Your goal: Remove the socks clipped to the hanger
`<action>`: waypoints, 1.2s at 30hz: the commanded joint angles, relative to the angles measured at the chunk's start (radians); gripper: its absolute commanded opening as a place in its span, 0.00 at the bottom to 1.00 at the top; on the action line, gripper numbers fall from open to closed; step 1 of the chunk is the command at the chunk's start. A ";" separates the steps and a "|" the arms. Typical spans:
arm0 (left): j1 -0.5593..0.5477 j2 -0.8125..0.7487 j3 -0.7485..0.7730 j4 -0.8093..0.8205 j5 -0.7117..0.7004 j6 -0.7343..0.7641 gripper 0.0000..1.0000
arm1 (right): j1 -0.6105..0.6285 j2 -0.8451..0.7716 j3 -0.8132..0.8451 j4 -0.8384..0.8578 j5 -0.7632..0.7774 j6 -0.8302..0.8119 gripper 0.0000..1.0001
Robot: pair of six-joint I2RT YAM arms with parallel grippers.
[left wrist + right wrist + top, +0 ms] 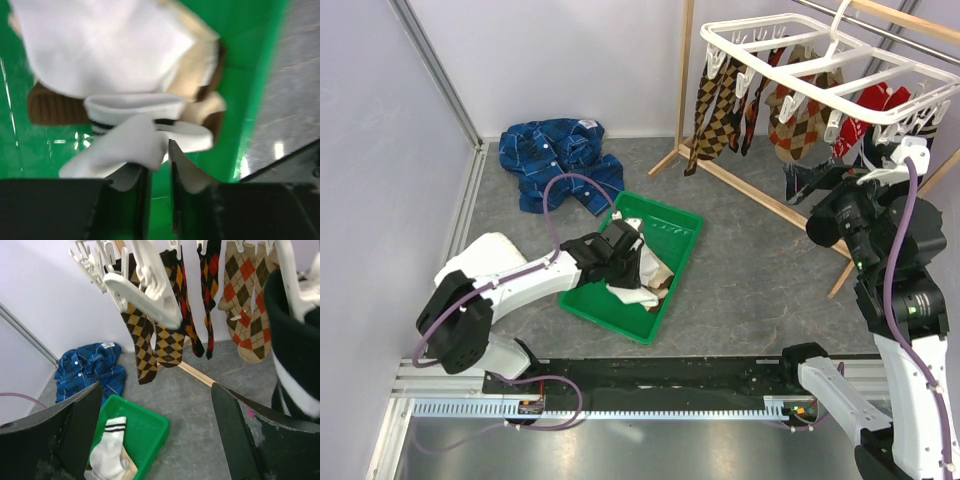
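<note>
Although overhead it looks plain, the white sock (135, 125) shows stripes up close.

Socks (638, 288) in tray (672, 240); hanger (760, 62) behind, right.

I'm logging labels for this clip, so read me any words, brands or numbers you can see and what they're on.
None can be read.
The white tag on the blue plaid shirt: too small and blurred to make out.
</note>
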 commanded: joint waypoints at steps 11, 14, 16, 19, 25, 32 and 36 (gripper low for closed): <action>0.006 -0.313 0.150 -0.155 -0.166 0.039 0.66 | -0.002 -0.157 -0.141 -0.143 0.034 -0.077 0.98; 0.006 -0.365 0.180 -0.149 -0.154 0.079 0.73 | -0.002 -0.161 -0.147 -0.174 0.063 -0.066 0.98; 0.006 -0.376 0.208 -0.146 -0.137 0.130 0.79 | -0.001 -0.159 -0.141 -0.203 0.075 -0.060 0.97; 0.006 -0.382 0.271 -0.141 -0.076 0.211 0.90 | -0.002 -0.165 -0.141 -0.229 0.129 -0.060 0.97; 0.006 -0.400 0.296 -0.049 0.023 0.331 0.95 | -0.001 -0.190 -0.188 -0.188 0.249 -0.086 0.98; 0.006 -0.416 0.190 0.021 -0.043 0.450 0.95 | -0.002 -0.130 -0.263 -0.145 0.445 -0.115 0.96; 0.006 -0.439 0.121 0.055 -0.060 0.466 0.95 | -0.001 -0.102 -0.259 -0.117 0.483 -0.129 0.92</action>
